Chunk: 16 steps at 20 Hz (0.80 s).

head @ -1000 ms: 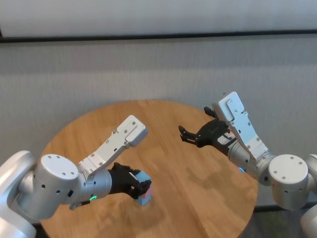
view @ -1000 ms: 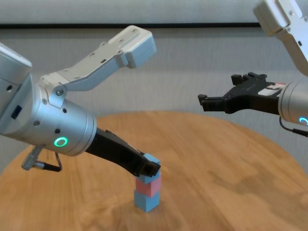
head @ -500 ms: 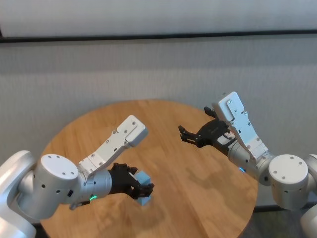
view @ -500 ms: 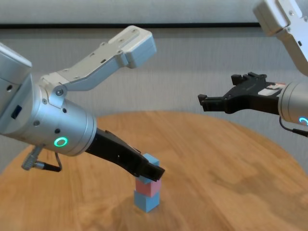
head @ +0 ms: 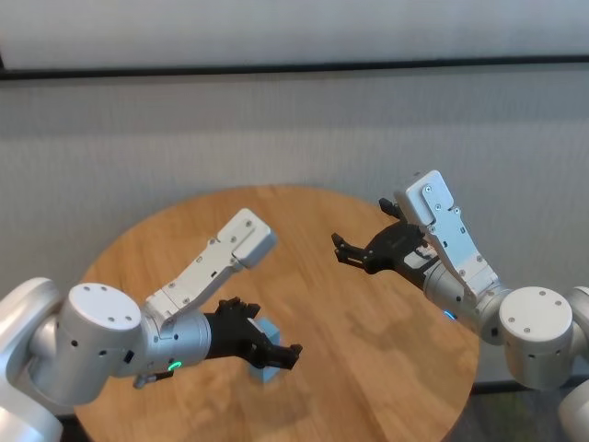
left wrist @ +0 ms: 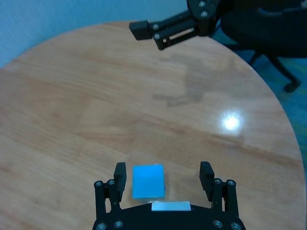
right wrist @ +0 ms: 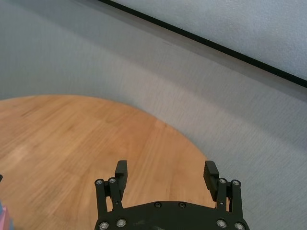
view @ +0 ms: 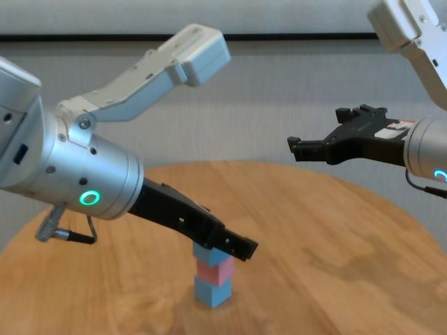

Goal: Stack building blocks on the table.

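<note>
We have the three-block stack [view: 213, 276] standing low and centre in the chest view on the table [view: 335, 230]. Our left gripper [left wrist: 163, 178] has its jaws spread around the top blue block [left wrist: 148, 181]; we should lift straight up without brushing it. Our right gripper [head: 354, 255] idles mid-frame, jaws spread.

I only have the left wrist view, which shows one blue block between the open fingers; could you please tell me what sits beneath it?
Observer: In the chest view, a pink block lies under that top blue block, and a second blue block is at the bottom, on the table.
Operator: Does the stack stand straight?
Observer: Yes, upright and roughly aligned; the left gripper is level with the top block.
Operator: Is the right gripper carrying anything?
Observer: No. Its wrist view shows the right gripper open and empty.
</note>
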### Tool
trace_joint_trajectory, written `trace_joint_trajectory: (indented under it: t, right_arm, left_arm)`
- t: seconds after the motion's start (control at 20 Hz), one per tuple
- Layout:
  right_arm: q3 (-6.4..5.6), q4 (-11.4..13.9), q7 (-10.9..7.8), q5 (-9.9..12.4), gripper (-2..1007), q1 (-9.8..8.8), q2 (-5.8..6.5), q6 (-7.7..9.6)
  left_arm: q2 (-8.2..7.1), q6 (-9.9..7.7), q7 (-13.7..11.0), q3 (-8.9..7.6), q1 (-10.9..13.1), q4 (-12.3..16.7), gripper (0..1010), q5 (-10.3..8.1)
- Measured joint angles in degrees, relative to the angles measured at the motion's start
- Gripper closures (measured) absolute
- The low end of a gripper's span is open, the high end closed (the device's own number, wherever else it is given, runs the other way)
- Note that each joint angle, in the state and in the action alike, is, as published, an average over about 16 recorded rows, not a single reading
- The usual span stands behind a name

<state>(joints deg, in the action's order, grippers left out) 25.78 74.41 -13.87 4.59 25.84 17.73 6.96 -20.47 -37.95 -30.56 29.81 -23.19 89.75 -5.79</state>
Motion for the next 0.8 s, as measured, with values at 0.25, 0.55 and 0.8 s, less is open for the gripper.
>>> trace_joint_trajectory:
  t: [0.25,0.55,0.8]
  right_arm:
    - [0.00,0.00,0.00,0.00,4,0.00,0.00,0.00]
    - [0.00,0.00,0.00,0.00,4,0.00,0.00,0.00]
    - [0.00,0.00,0.00,0.00,4,0.00,0.00,0.00]
  left_arm:
    - [0.60,1.93,1.22,-2.01,1.19,1.08,18,-2.44]
    - [1.90,4.90,4.25,-5.47,3.39,2.85,8,-5.52]
    - [2.93,7.11,8.85,-8.73,6.11,5.14,8,-6.96]
